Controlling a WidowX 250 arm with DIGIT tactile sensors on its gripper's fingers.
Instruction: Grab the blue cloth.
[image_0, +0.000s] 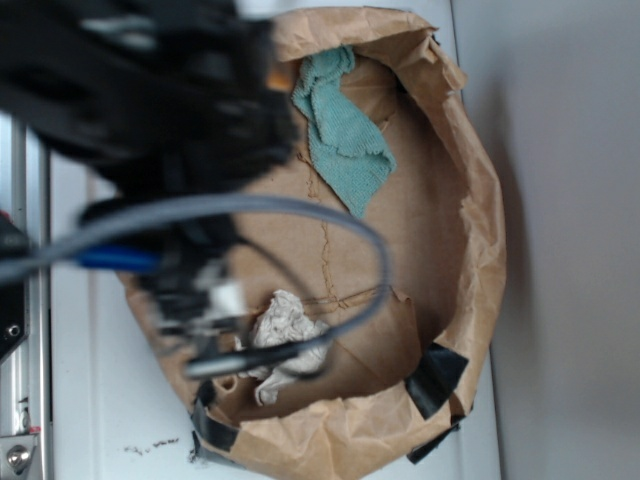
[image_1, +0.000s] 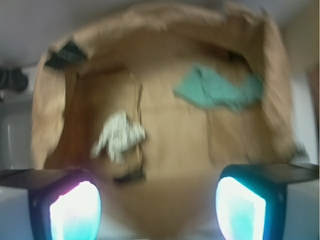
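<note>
A: Item one, the blue cloth (image_0: 342, 130). Location?

B: Lying rumpled on the floor of the brown paper bag (image_0: 470, 190), which is torn open into a shallow tray on the white table (image_0: 90, 400). In the exterior view the cloth sits toward 12 o'clock of the bag's floor, one end bunched against the rim, pointed corner aimed at the centre. In the wrist view it lies at about 1 o'clock.

A: Item two, other contents?

B: One crumpled off-white wad (image_0: 285, 325), toward 7 o'clock in the exterior view, well apart from the cloth. Black tape patches (image_0: 435, 378) on the bag's rim near 5 o'clock.

A: Item three, the pincer (image_1: 157, 207). Condition?

B: Fingers spread wide, nothing between them. Both pads (image_1: 75, 210) show at the bottom of the wrist view, with bare bag floor in the gap. It hangs above the bag, clear of the cloth.

A: Progress entry?

B: Cloth untouched and ungrasped. By my judgement, the approach is at most begun. Outstanding: travel toward the cloth, descend over it, close, lift. The wrist view is blurred, so fine alignment cannot be read.
</note>
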